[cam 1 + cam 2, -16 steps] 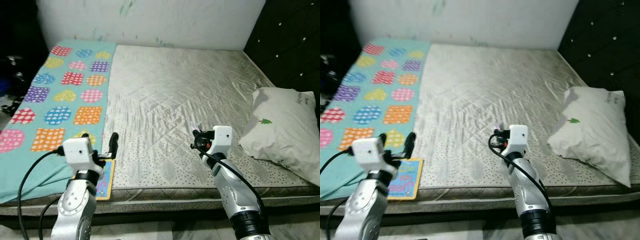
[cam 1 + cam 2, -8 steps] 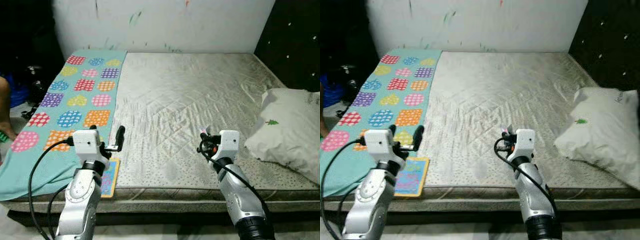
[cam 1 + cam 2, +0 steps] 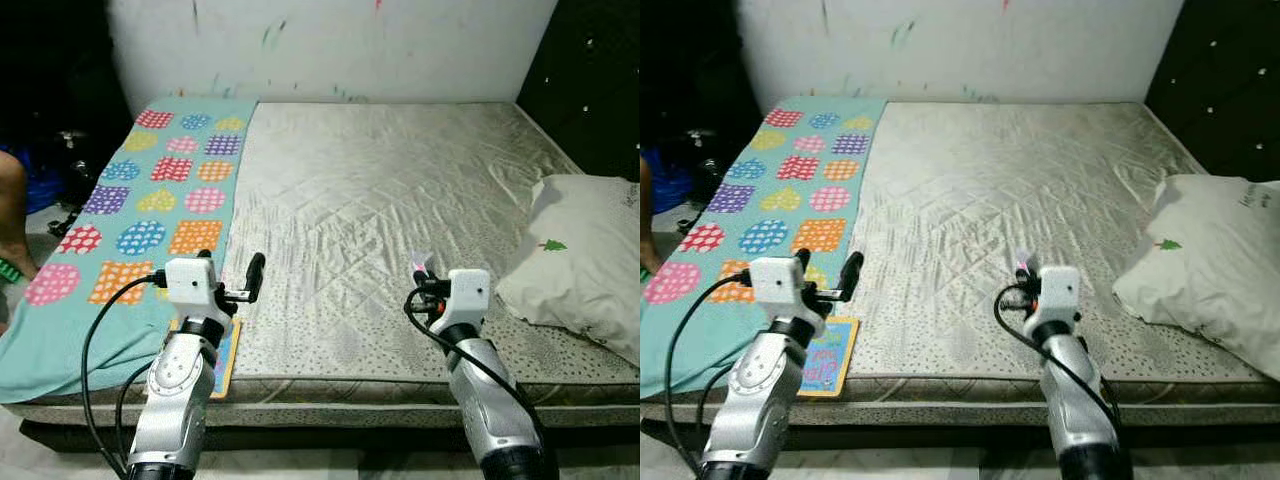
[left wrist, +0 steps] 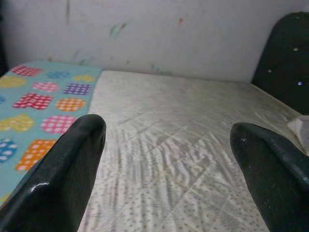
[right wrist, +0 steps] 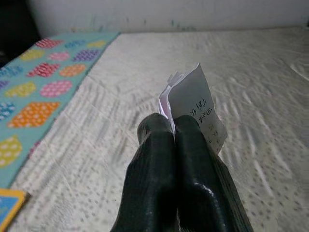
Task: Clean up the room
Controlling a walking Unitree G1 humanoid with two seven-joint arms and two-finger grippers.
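- You cannot read the print on the slip of paper (image 5: 198,104); its lower part is hidden between the black fingers (image 5: 159,159) of the right gripper (image 5: 175,126).
- That right gripper is pinched tight on the paper, with no gap between its fingers, and you see it held above the front part of the mattress (image 3: 380,190).
- In the head views the paper shows only as a tiny pale-pink tip (image 3: 420,262) at the front of the right gripper.
- Your left gripper (image 3: 240,283) is spread wide and holds nothing; it hangs over the front edge of the bed beside the blanket (image 3: 150,200).
- A small colourful booklet (image 3: 827,345) lies at the mattress's front edge, partly covered by the left arm; its cover is too small to make out.
- The white pillow (image 3: 585,260) with a small green tree print is cut off by the frame's right edge.
- At the far left, part of a person's limb (image 3: 12,215) enters the frame; the dark area around it is hard to resolve.
- The mattress is bare, quilted and beige-grey; the teal blanket with bright patches covers its left strip.
- Behind stands a white wall (image 3: 330,45) with small paint smudges, and a dark tufted headboard (image 3: 595,80) on the right.
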